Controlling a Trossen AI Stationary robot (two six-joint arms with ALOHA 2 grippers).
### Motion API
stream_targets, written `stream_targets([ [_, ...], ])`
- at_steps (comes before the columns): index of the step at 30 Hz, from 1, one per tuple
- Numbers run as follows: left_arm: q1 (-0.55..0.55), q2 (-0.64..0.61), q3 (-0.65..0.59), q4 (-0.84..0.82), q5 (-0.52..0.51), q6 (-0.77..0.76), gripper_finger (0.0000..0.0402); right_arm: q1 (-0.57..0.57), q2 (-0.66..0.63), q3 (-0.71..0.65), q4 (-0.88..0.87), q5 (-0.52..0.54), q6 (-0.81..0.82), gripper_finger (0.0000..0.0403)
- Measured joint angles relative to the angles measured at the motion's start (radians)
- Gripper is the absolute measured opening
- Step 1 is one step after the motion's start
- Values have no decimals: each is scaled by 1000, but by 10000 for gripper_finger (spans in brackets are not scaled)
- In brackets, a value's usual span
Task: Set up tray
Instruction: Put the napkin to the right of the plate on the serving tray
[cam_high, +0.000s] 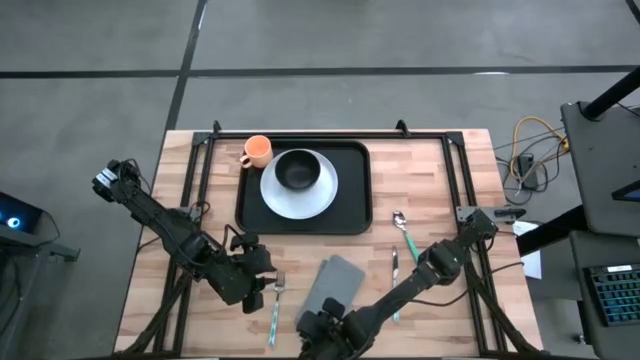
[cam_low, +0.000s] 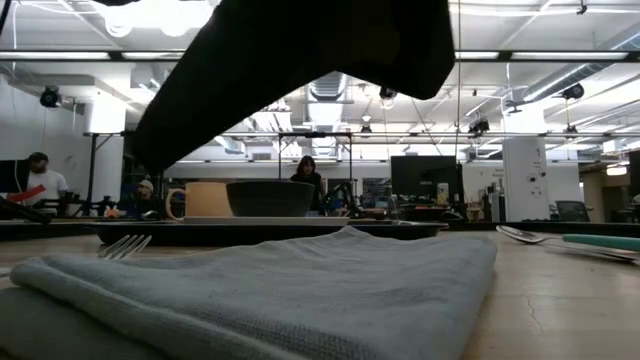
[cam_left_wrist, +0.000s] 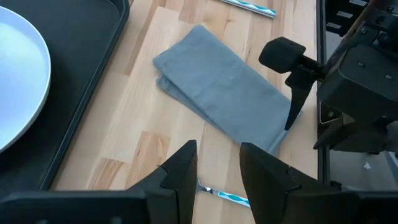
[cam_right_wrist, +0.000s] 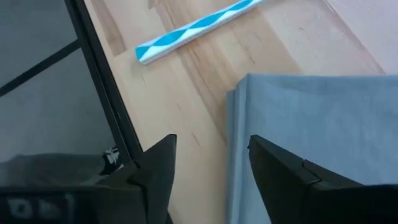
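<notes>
- You see a black tray (cam_high: 355, 190) on a pale, light-wood-grain tabletop (cam_high: 430, 180).
- Your plate (cam_high: 318, 198) is plain white; the bowl (cam_high: 297, 170) on it is black.
- The mug (cam_high: 257, 152) reads orange.
- Your napkin (cam_high: 336, 284) is a flat grey-blue, with no pattern.
- The fork (cam_high: 275, 305) has a silver head and a handle striped turquoise and white; the spoon (cam_high: 403, 232) has a teal handle too.
- Both arms, the left gripper (cam_left_wrist: 217, 168) and the right gripper (cam_right_wrist: 211, 155) show dark, near black.

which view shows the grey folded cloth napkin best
The left wrist view: the grey folded cloth napkin lies nearly whole. The high view shows it small, the low view edge-on, the right wrist view only a corner.
</notes>
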Motion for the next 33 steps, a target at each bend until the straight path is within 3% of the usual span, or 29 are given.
stream_targets([
  [14, 1, 0, 0, 0, -1, 23, 102, -16, 2, -46, 30, 38, -25, 205],
  [33, 1, 0, 0, 0, -3, 23, 102, -37, 16, -144, 110, -85, -3, 204],
])
